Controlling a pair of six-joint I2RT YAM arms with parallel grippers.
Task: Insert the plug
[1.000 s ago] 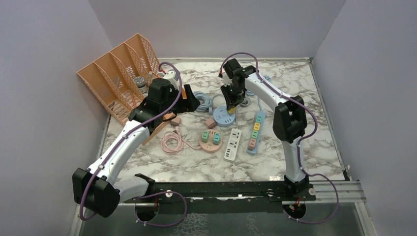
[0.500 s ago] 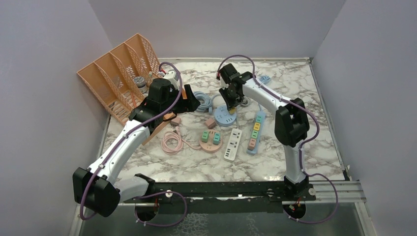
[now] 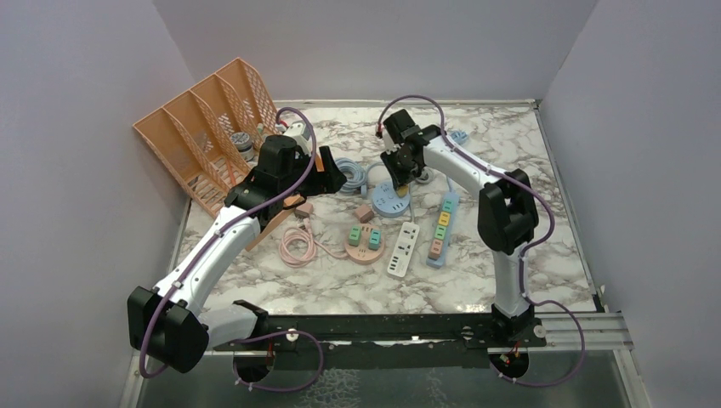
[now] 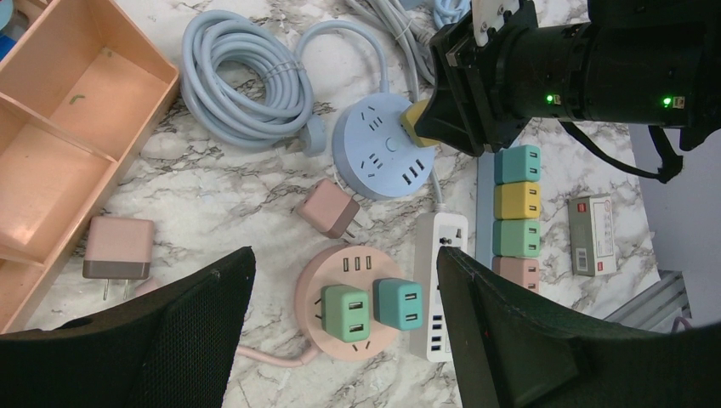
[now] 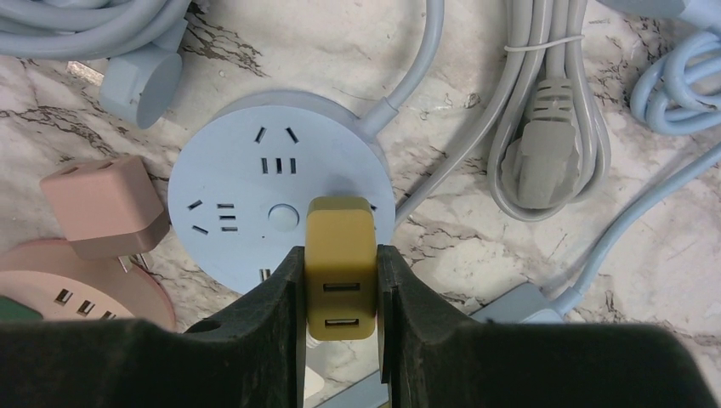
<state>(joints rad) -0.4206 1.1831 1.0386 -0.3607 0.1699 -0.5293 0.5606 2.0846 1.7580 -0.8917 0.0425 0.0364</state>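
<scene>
While the right hand (image 5: 340,276) grips a yellow plug (image 5: 341,228) tightly between its fingers, the plug hangs over the rim of a round blue socket hub (image 5: 229,191) on the marble surface (image 5: 459,246). The left hand (image 4: 342,263) hovers wide open and empty above a round pink hub (image 4: 310,287).

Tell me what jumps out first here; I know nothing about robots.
The right pincer grips a mustard-yellow plug over the edge of a round blue socket hub, near the middle of the marble table. The left pincer hangs open above a pink round hub. At the far left stands an orange file rack.
</scene>
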